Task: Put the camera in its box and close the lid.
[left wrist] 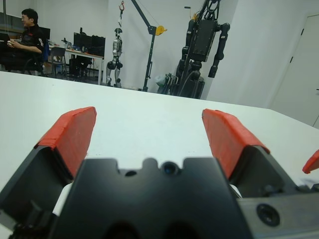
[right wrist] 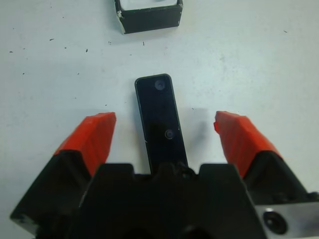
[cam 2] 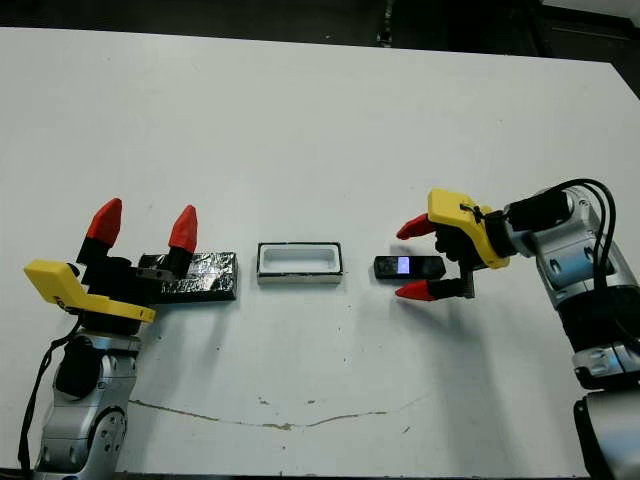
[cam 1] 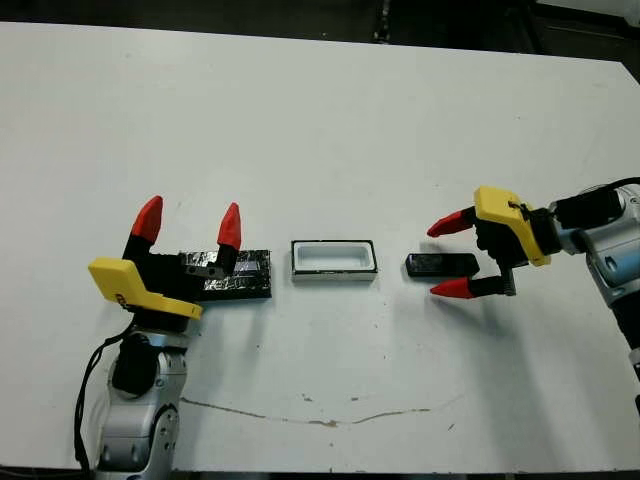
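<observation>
The camera [cam 1: 440, 265] is a slim black block lying flat on the table, right of the box [cam 1: 333, 260], a shallow white-lined tray at the middle. My right gripper [cam 1: 450, 257] is open and straddles the camera's right end, one red finger on each side, not touching it; the right wrist view shows the camera [right wrist: 159, 119] between the fingers with the box [right wrist: 148, 14] beyond. The lid [cam 1: 240, 275], black and crinkly, lies left of the box. My left gripper [cam 1: 188, 222] is open, held just above the lid's left part.
White table [cam 1: 320, 120] with a thin brown streak [cam 1: 320, 420] near the front edge. In the left wrist view, a person [left wrist: 27, 32] sits at a desk far beyond the table, beside standing robots [left wrist: 202, 45].
</observation>
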You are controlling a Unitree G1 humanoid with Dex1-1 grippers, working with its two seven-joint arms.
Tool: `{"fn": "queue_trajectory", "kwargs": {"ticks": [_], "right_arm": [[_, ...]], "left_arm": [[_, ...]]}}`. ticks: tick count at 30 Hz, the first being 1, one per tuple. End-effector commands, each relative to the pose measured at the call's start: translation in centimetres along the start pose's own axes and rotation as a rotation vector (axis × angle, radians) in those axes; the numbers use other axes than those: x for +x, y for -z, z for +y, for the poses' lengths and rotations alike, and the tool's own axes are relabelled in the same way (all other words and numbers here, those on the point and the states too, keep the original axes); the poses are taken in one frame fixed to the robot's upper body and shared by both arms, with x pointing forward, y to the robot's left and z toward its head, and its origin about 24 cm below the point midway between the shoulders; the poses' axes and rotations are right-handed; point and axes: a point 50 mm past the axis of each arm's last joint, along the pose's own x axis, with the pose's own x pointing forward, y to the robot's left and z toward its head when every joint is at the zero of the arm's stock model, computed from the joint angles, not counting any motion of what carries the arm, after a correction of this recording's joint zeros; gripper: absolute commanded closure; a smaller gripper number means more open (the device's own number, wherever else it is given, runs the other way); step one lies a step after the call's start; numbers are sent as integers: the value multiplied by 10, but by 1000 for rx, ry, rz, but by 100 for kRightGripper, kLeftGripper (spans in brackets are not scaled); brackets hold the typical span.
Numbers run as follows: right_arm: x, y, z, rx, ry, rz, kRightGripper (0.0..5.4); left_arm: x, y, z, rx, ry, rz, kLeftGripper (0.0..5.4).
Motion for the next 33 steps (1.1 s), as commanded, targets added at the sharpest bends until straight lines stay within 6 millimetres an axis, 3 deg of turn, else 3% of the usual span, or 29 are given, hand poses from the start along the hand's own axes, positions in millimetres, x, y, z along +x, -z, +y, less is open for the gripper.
{"fn": "queue_trajectory", "kwargs": {"ticks": [1, 20, 33], "right_arm": [[5, 7, 4, 23, -5, -8, 85], [9, 8, 5, -23, 15, 4, 369], [3, 2, 0, -17, 51, 42, 373]], "left_arm": [[-3, 2, 2, 9, -5, 21, 0], [-3, 2, 1, 9, -16, 14, 0], [-3, 2, 1, 2, -21, 13, 0]]}}
